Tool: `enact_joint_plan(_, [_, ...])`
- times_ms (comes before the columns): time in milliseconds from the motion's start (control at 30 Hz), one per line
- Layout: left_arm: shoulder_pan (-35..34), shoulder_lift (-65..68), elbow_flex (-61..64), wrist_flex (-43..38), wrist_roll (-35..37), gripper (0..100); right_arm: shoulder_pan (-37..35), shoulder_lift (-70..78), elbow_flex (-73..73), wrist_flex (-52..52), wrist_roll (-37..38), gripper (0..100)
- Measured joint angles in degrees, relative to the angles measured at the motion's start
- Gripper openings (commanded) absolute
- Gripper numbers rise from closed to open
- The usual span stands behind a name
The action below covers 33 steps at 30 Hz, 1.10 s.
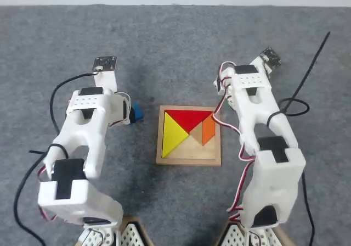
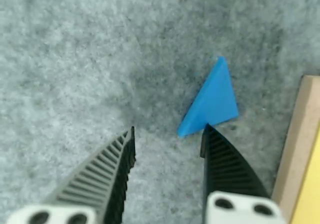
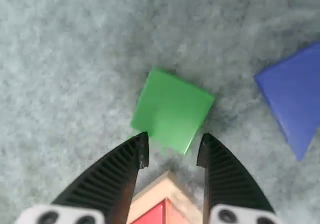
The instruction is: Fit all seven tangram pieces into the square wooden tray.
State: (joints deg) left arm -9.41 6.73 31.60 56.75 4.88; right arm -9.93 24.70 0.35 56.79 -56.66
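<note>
The square wooden tray (image 1: 188,159) lies between the two arms and holds a red triangle (image 1: 189,118), a yellow triangle (image 1: 173,135) and an orange piece (image 1: 208,130). A light blue triangle (image 2: 211,100) lies flat on the grey mat just left of the tray, also seen as a blue corner (image 1: 136,113) beside the left arm. My left gripper (image 2: 167,136) is open, one fingertip touching the triangle's near edge. My right gripper (image 3: 172,148) is open just in front of a green square (image 3: 171,109) lying beyond the tray's corner (image 3: 162,183). A dark blue piece (image 3: 296,96) lies beside the green square.
Grey felt mat (image 1: 175,43) covers the table, bare behind the arms. A black cable (image 1: 307,76) runs off to the right of the right arm, and another (image 1: 55,100) loops left of the left arm.
</note>
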Motion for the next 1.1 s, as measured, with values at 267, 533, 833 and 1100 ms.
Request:
enact_joint_plan(267, [0.0,0.0,0.0,-0.2,0.0,21,0.2,5.2,-6.2,0.0,-0.4,30.7])
enact_joint_plan(533, [0.0,0.0,0.0,-0.2,0.0,21,0.2,11.5,-13.5,0.3,-2.1,29.2])
enact_joint_plan(833, [0.0,0.0,0.1,-0.2,0.0,21,1.4,17.6,-23.6,14.9,-1.9,3.5])
enact_joint_plan(1100, [0.0,0.0,0.3,-0.2,0.3,21,1.2,19.3,-31.5,24.1,2.9,0.7])
